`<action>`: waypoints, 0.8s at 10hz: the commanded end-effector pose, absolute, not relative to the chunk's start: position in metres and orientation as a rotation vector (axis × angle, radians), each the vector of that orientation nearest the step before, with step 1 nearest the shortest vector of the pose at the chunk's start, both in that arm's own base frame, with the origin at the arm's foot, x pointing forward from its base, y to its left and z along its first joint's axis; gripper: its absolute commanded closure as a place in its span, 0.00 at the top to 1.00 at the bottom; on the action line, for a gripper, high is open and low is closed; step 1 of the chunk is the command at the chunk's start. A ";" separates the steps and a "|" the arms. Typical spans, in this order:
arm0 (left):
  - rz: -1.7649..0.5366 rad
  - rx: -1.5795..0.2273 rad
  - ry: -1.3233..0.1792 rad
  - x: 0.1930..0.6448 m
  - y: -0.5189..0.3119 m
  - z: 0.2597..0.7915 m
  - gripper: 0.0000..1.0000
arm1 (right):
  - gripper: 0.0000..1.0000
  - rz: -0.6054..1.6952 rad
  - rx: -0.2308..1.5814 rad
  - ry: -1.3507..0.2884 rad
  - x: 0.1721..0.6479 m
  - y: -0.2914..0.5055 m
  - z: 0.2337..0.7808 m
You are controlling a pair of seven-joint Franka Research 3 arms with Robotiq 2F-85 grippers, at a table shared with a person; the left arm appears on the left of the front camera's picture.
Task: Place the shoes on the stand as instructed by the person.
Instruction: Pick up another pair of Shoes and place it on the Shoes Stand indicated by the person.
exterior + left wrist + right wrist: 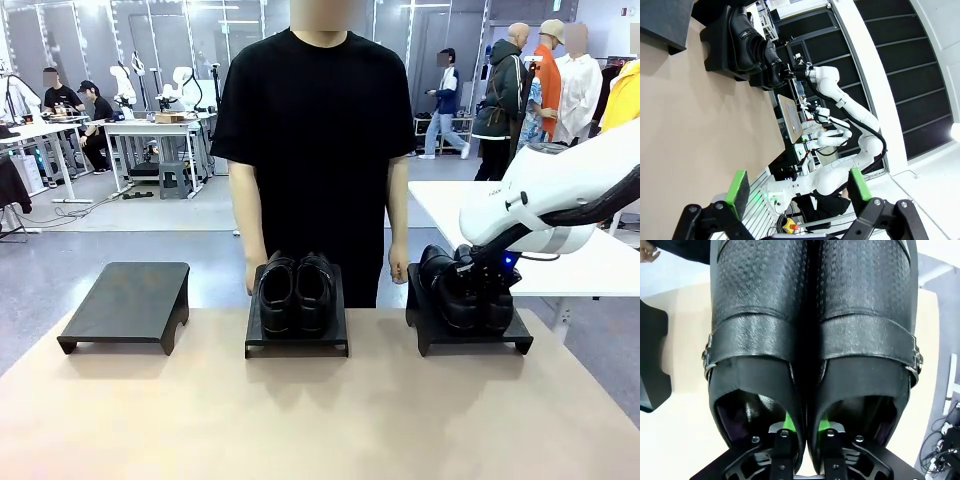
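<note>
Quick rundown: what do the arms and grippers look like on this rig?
Both arms have glossy white shells; the right arm carries a black cable along it and a blue light near the wrist. The left gripper is a black linkage with bolts and bright green pads. The right gripper matches: black fingers, green pads.

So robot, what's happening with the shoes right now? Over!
Left gripper open, empty. Right gripper fingers inside the right pair, on the right stand. Middle pair placed. Left stand free.

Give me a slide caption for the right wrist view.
Right gripper, a finger inside each shoe of the black strap shoe pair, inner walls between its green pads.
</note>
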State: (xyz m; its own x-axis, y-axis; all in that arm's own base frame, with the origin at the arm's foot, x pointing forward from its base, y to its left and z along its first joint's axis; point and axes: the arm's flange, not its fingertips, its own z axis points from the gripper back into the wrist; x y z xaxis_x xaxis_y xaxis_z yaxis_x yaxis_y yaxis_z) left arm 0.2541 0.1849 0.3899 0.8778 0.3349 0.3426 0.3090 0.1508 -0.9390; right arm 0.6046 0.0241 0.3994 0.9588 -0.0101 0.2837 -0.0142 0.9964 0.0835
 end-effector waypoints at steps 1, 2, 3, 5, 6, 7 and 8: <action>0.011 -1.444 -0.560 0.254 0.185 0.392 1.00 | 0.51 -0.021 0.062 -0.308 0.611 0.028 0.401; 0.011 -1.444 -0.560 0.254 0.185 0.392 1.00 | 0.66 -0.021 0.060 -0.310 0.608 0.029 0.403; 0.011 -1.444 -0.560 0.254 0.185 0.392 1.00 | 0.79 -0.013 0.072 -0.299 0.604 0.031 0.407; 0.011 -1.444 -0.560 0.254 0.185 0.392 1.00 | 1.00 -0.015 0.065 -0.305 0.599 0.032 0.412; 0.011 -1.444 -0.560 0.254 0.185 0.392 1.00 | 0.80 -0.018 0.066 -0.307 0.597 0.032 0.413; 0.011 -1.444 -0.560 0.254 0.185 0.392 1.00 | 1.00 -0.021 0.069 -0.309 0.596 0.032 0.414; 0.011 -1.444 -0.560 0.254 0.185 0.392 1.00 | 1.00 -0.024 0.075 -0.305 0.594 0.031 0.413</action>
State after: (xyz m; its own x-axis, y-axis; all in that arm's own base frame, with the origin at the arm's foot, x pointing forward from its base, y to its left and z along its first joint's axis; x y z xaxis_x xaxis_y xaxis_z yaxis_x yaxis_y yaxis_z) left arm 0.2541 0.1849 0.3899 0.8778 0.3349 0.3426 0.3090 0.1508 -0.9390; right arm 0.6011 0.0280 0.4134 0.9523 -0.0087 0.3051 -0.0180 0.9962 0.0848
